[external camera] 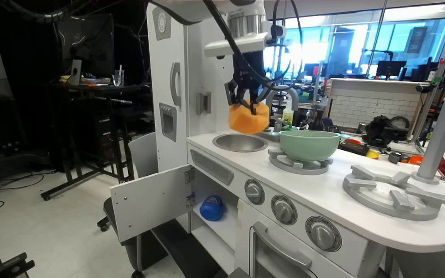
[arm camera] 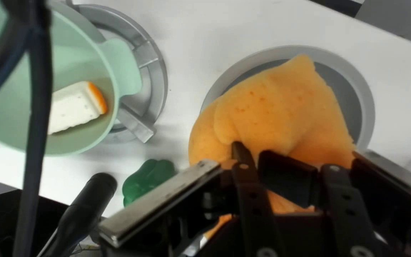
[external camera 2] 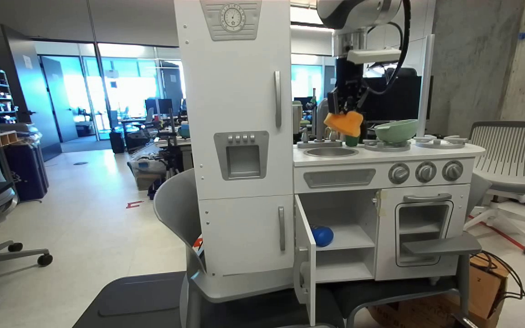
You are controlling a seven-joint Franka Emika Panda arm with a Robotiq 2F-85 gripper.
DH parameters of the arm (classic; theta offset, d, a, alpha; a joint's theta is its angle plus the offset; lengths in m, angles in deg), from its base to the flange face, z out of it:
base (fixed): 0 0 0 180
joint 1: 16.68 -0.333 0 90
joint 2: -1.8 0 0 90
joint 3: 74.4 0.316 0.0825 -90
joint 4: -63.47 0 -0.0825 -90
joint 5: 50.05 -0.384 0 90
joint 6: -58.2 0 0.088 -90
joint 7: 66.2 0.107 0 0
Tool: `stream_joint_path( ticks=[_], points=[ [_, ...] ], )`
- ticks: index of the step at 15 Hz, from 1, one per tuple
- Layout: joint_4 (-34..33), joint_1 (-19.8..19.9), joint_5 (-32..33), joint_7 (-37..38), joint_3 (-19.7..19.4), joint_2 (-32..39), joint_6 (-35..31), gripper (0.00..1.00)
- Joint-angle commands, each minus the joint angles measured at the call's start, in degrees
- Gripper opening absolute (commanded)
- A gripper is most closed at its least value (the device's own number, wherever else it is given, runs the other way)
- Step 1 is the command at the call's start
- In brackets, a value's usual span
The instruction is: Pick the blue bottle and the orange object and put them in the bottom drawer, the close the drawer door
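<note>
The white toy kitchen (external camera 2: 239,100) has its bottom drawer (external camera 2: 344,212) uncovered, the drawer door (external camera: 153,202) swung outward. Above the round sink (external camera: 240,144), the black pincer (external camera: 248,106) grips the orange object (external camera: 245,122). The smaller blue bottle (external camera: 212,208) lies inside the bottom drawer on the shelf (external camera 2: 351,238), near the drawer door's hinged side.

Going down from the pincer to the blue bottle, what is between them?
In both exterior views: the held orange object, then the sink in the worktop, then the grey front panel.
</note>
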State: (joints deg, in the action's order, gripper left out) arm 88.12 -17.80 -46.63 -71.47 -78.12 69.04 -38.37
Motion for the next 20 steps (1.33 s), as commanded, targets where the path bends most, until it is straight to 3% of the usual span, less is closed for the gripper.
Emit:
stream_joint_path(
  ticks=[1,9,13,20],
  points=[
    [1.6,0.0,0.3,-4.9,1.3,-5.5,6.7,0.02],
    [3.6,-3.5,1.8,-20.3,2.9,-9.7,24.5,0.02],
    [2.3,-5.5,4.8,-28.2,2.7,-8.5,33.2,0.02],
    [1.7,-8.1,11.6,-40.6,1.4,-7.6,39.8,0.02]
  ],
)
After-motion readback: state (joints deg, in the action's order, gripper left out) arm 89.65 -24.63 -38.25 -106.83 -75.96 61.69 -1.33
